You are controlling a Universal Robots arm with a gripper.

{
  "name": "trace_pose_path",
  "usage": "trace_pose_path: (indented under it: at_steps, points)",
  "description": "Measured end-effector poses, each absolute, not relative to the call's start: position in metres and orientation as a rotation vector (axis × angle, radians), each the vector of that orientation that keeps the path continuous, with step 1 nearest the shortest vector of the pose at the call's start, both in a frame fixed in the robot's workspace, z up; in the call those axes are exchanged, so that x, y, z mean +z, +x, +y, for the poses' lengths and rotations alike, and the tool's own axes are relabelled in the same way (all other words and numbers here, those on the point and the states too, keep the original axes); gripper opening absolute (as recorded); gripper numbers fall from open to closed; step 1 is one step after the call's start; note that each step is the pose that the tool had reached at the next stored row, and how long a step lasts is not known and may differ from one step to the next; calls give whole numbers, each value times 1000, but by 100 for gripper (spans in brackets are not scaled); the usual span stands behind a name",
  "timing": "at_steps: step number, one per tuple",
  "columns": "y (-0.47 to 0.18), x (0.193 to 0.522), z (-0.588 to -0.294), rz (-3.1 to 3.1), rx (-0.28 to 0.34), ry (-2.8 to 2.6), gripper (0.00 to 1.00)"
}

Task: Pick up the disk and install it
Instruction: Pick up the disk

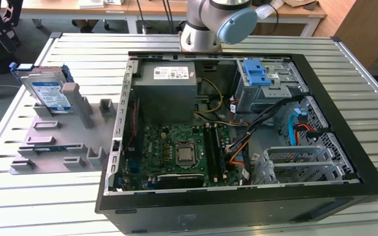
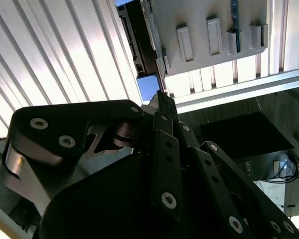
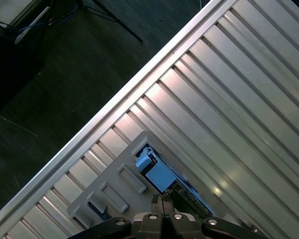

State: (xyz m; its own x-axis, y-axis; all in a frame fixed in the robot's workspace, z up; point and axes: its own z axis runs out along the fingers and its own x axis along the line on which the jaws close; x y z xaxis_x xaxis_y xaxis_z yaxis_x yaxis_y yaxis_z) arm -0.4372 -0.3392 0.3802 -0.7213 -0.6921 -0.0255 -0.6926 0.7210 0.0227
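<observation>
One disk (image 1: 47,92) stands in one grey holder (image 1: 47,145) beside one open computer (image 1: 208,209); the single gripper (image 3: 162,200) hangs clenched, empty.

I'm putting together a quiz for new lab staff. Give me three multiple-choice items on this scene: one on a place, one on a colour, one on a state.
1. Where is the disk?
A) in a drive cage
B) standing on the grey holder, to the exterior view's left of the case
C) flat on the table

2. What colour is the disk's frame?
A) red
B) blue
C) yellow

3. The case is:
A) closed
B) open, with its insides showing
C) turned open side down

Answers:
1 B: the disk leans on the holder, outside the case.
2 B: a blue edge shows at the disk's top.
3 B: the motherboard shows through the open side.
</observation>
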Motion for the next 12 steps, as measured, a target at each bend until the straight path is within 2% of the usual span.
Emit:
trace_pose_path:
  at_steps: [12]
  points:
    - [-437, 380, -339, 2892, 48, -1188, 11]
